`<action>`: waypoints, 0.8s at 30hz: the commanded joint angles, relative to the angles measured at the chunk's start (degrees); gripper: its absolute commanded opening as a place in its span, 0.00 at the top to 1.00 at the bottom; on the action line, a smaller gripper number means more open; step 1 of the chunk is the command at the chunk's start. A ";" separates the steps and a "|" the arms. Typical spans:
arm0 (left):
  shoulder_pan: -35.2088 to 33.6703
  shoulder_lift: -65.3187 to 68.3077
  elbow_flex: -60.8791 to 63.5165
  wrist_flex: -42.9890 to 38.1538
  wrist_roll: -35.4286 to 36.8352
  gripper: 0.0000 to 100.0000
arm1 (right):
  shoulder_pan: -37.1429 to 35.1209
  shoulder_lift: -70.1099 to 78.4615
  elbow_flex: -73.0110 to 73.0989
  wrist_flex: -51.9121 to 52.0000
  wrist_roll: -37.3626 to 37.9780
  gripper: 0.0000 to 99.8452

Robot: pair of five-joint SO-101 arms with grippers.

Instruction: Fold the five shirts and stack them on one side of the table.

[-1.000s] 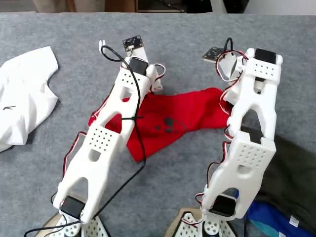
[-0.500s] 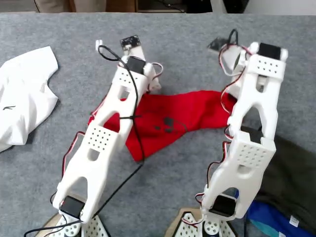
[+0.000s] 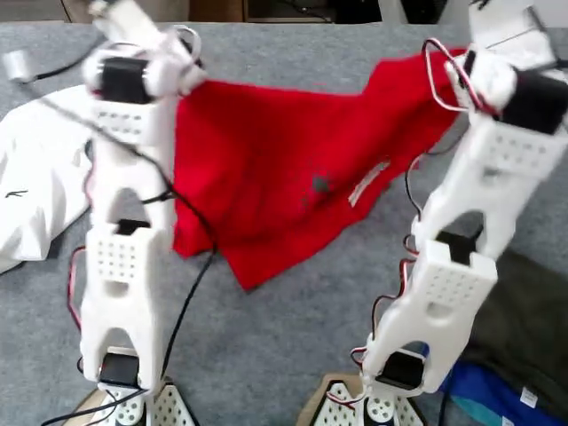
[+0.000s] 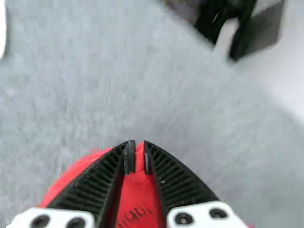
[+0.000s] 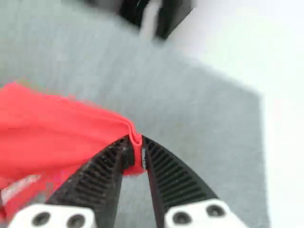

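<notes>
While left claw (image 4: 136,154) and right claw (image 5: 135,149) clamp its edges, red shirt (image 3: 284,169) stretched wide

A: State of the red shirt (image 3: 293,177)?
B: Raised and stretched wide over the bench (image 3: 293,355). Its two upper corners are pinched in the left hand (image 4: 136,156) and the right hand (image 5: 135,153), and its lower point drapes onto the bench. A white label (image 3: 368,182) and a dark print (image 3: 318,185) face up.
A: The others?
B: White shirt (image 3: 40,186) lies rumpled on the left arm's side. Dark shirt (image 3: 524,306) and blue shirt (image 3: 484,390) are heaped beside the right arm's base, unfolded.
</notes>
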 commanded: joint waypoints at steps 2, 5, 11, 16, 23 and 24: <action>-4.22 -16.31 -2.20 0.62 -0.53 0.98 | -0.57 -12.53 -3.82 0.44 -4.48 1.00; -7.65 -26.24 -2.64 0.70 -0.79 0.98 | -0.57 -19.65 -3.91 -0.70 -6.86 1.00; -12.40 -49.71 5.10 0.70 -4.66 0.98 | -0.57 -32.48 -3.47 -1.49 -7.03 1.00; -12.40 -63.60 16.44 0.62 -9.67 0.98 | -0.22 -40.66 -3.65 -2.37 -6.95 1.00; -12.40 -76.88 27.08 0.62 -12.31 0.98 | -0.04 -47.96 -3.21 -10.29 -6.68 1.00; -12.31 -78.02 28.84 0.62 -12.31 0.98 | -0.04 -48.22 -3.21 -11.25 -6.68 1.00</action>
